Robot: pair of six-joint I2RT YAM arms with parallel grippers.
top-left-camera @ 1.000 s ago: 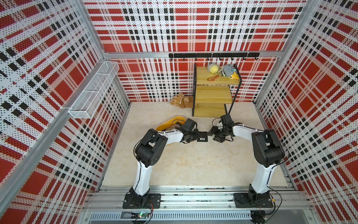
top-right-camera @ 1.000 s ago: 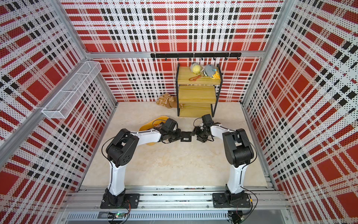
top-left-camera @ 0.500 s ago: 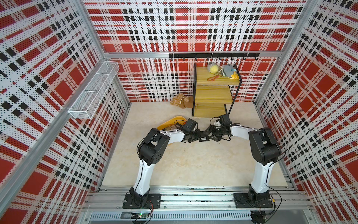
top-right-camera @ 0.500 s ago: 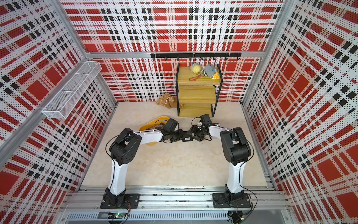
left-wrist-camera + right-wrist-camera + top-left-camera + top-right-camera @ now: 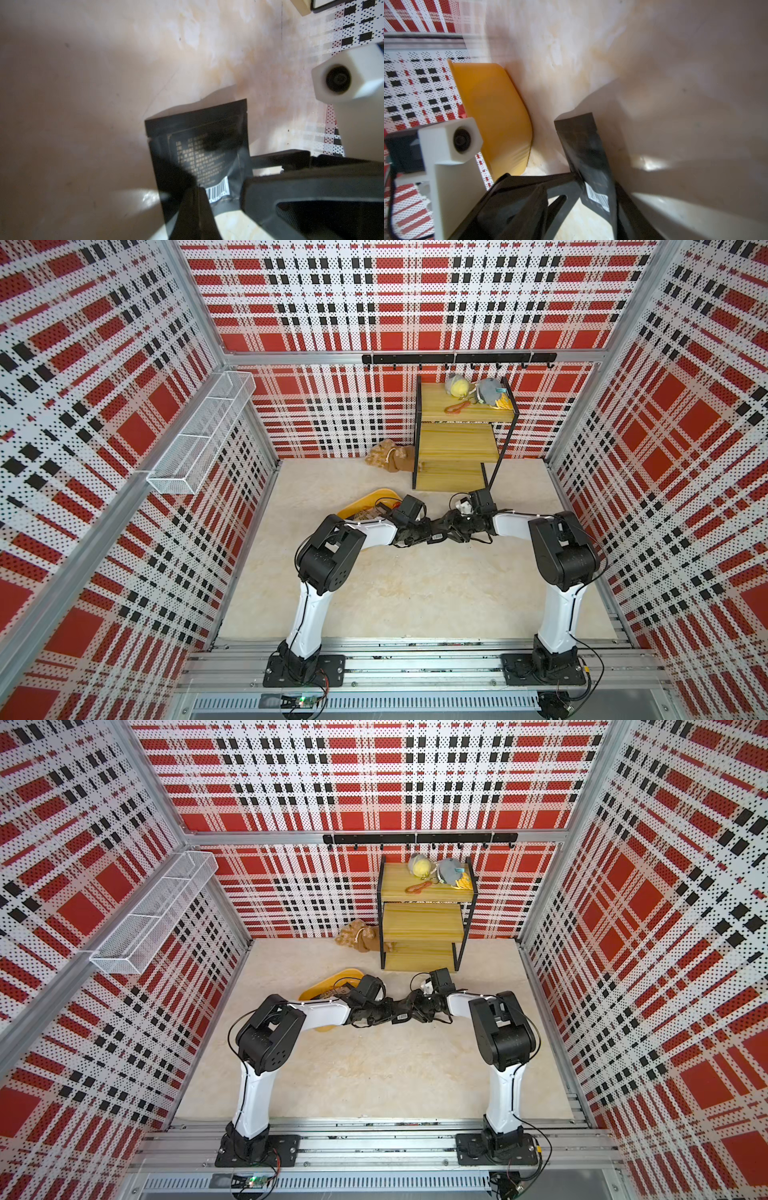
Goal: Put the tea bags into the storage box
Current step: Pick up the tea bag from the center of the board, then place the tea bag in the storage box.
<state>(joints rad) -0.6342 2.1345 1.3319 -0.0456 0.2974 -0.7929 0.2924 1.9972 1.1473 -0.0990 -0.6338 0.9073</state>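
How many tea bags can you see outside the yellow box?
1: the black foil tea bag with a barcode, pinched in the left hand, with the right hand beside it. Others may lie in the yellow plastic box, mostly hidden.

Both top views look steeply down from high above the front rail (image 5: 415,659) toward the back wall (image 5: 415,302), sharing nearly the whole counter (image 5: 415,593). Each wrist view sits very close over the counter, the two facing each other across the black tea bag (image 5: 199,145) (image 5: 579,141). The left wrist view shows the right wrist camera (image 5: 342,81), the right wrist view the left wrist camera (image 5: 452,141) and the yellow storage box (image 5: 494,116).
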